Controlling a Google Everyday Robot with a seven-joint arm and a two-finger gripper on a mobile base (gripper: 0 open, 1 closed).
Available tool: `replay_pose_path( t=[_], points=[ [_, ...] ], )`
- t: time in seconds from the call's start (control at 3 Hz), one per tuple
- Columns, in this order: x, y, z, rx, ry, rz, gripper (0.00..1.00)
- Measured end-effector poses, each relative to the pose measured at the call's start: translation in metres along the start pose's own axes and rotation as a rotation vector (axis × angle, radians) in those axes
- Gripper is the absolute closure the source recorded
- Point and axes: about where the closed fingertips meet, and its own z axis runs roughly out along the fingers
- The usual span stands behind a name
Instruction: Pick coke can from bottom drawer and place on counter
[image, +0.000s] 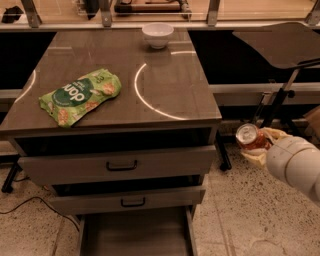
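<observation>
The coke can (249, 137), red with a silver top, is held in my gripper (257, 145) to the right of the cabinet, level with the top drawer and just below the counter's edge. The gripper's pale fingers (272, 134) wrap the can from behind and below. My white arm (296, 167) comes in from the lower right. The bottom drawer (135, 235) is pulled out at the bottom of the view, its grey floor bare. The counter (165, 80) is the glossy grey-brown top with white ring marks, above and left of the can.
A green snack bag (80, 95) lies on the counter's left. A white bowl (158, 35) stands at its back edge. The two upper drawers (120, 164) with black handles are partly open. A dark tilted panel on a stand (280, 45) is behind the gripper.
</observation>
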Motion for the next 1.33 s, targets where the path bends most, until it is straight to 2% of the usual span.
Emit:
replay_pose_path(
  t=[0.33, 0.67, 1.0, 1.33],
  points=[
    [-0.033, -0.022, 0.016, -0.022, -0.042, -0.004, 1.00],
    [-0.080, -0.027, 0.043, -0.056, -0.095, -0.056, 1.00],
    [-0.115, -0.037, 0.056, -0.037, -0.139, -0.128, 1.00],
    [-0.146, -0.056, 0.058, 0.016, -0.183, -0.189, 1.00]
  ],
)
